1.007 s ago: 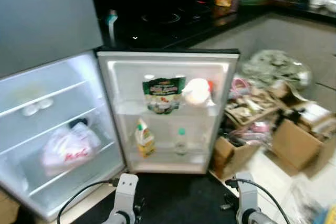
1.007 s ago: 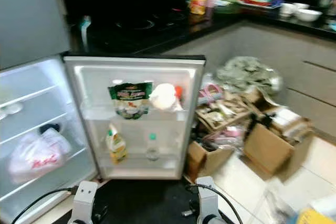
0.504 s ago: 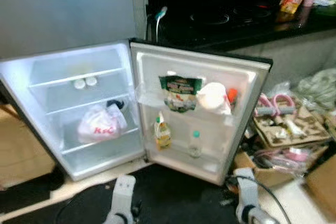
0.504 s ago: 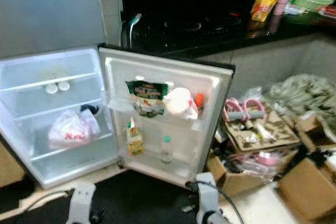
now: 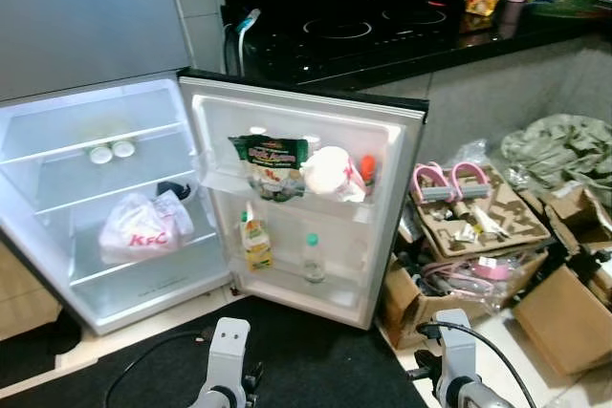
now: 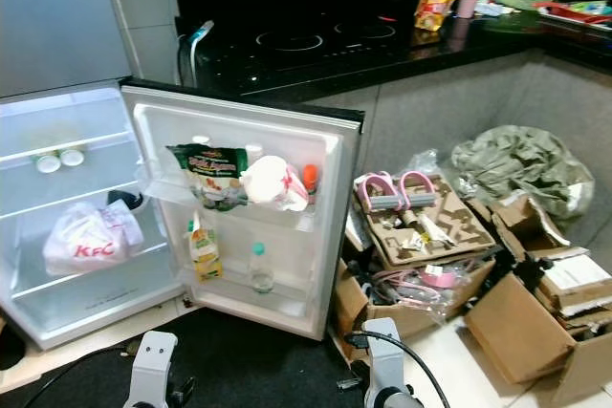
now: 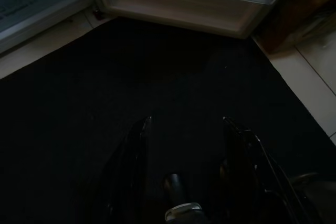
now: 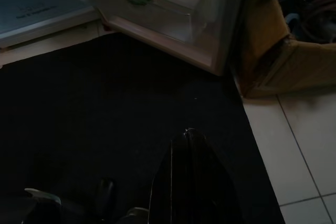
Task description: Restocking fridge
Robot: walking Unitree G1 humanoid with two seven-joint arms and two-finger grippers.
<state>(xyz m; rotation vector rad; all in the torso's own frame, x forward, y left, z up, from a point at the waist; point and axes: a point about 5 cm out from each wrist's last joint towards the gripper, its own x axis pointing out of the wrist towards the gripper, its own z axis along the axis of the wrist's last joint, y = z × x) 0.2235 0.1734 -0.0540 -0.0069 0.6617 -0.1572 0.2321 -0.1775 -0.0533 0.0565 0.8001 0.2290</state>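
Sharper since the camera's swing, fridge stands open above black mat.

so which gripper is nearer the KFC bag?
Left. The left gripper hangs low over the black mat, on the fridge-interior side below the KFC bag; the right gripper hangs further over, by the door's outer edge.

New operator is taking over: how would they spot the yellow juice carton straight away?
Start at the open fridge door and drop to its lower shelf. The yellow juice carton stands at the hinge end, beside a clear bottle with a green cap; it is the one yellow, boxy item there.
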